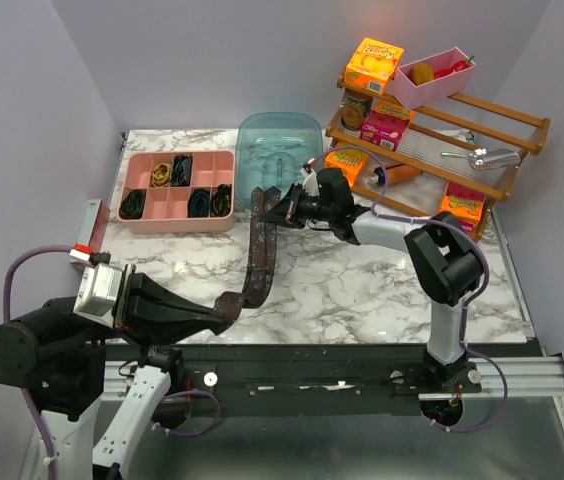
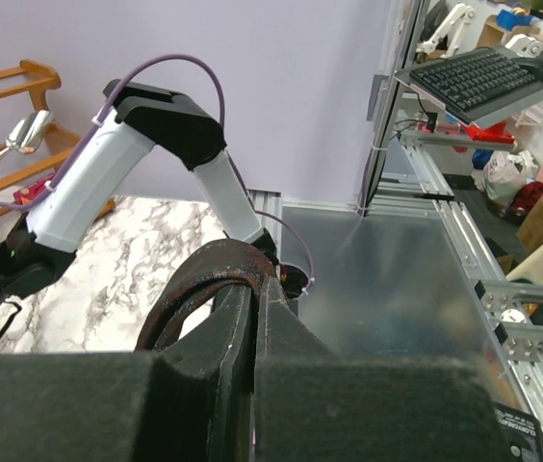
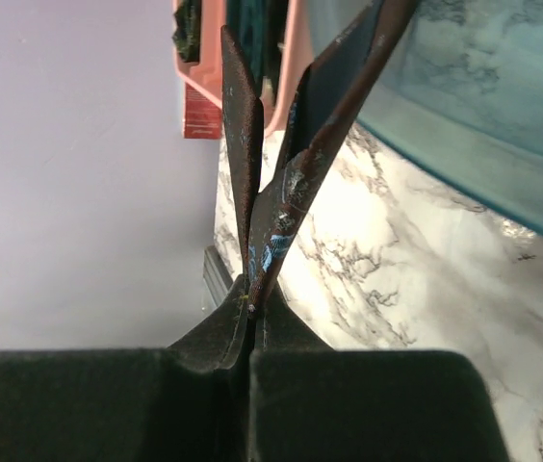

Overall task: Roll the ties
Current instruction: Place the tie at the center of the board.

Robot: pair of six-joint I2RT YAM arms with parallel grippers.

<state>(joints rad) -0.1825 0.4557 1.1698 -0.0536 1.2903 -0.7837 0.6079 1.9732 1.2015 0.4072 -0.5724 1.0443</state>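
A dark brown tie (image 1: 258, 250) stretches over the marble table between my two grippers. My left gripper (image 1: 224, 310) is shut on its near end, which curls in a loop over the fingertips in the left wrist view (image 2: 209, 274). My right gripper (image 1: 287, 208) is shut on the far end, near the blue tub. In the right wrist view the tie (image 3: 291, 183) rises from the closed jaws as two dark strips with blue specks. Several rolled dark ties (image 1: 198, 202) sit in a pink divided tray (image 1: 180, 218).
A translucent blue tub (image 1: 280, 145) stands behind the right gripper. A wooden rack (image 1: 482, 150) at back right holds juice boxes, cans and a pink bin (image 1: 432, 80). A red block (image 1: 90, 228) lies left of the tray. Purple walls close in on both sides.
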